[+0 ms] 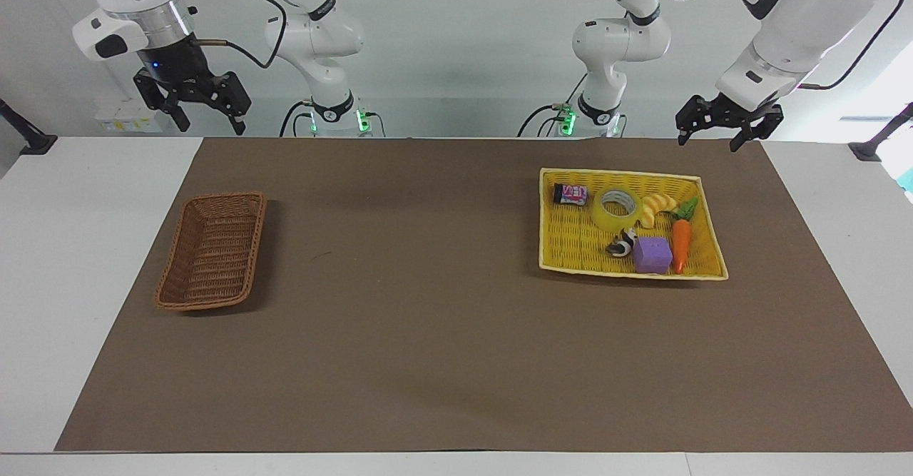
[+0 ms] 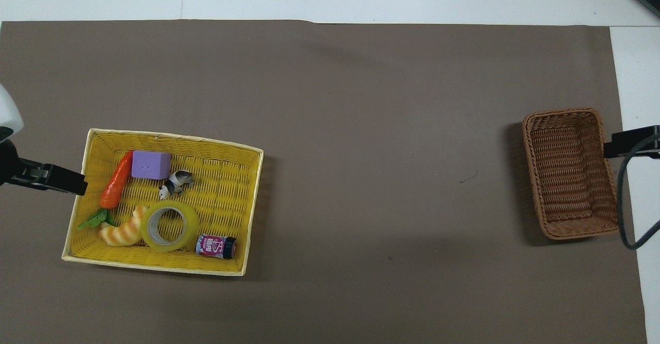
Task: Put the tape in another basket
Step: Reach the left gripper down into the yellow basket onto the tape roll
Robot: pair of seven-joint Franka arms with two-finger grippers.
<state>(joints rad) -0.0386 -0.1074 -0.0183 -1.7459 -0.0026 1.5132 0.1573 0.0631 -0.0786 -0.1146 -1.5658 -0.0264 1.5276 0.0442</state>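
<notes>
The tape (image 1: 615, 210) lies flat, core up, in the yellow basket (image 1: 563, 262) at the left arm's end of the worktop, near the basket's wall nearest the robots. A croissant toy (image 1: 656, 208) touches it on one side, and a small can (image 1: 570, 194) lies just beside it on the other. A carrot (image 1: 681, 244), a purple block (image 1: 653, 255) and a small animal figure (image 1: 622, 245) sit farther from the robots.

The roll looks stiff and fairly light, with a slick outer face. One finger down the open core and one outside, pinching the wall, seems the surest hold, on the side away from the croissant.

The left gripper (image 1: 720, 125) hangs in the air, jaws apart, over the worktop's edge beside the yellow basket. The right gripper (image 1: 191, 105), jaws apart, waits over its end, and the brown basket (image 1: 214, 247) there holds nothing.
</notes>
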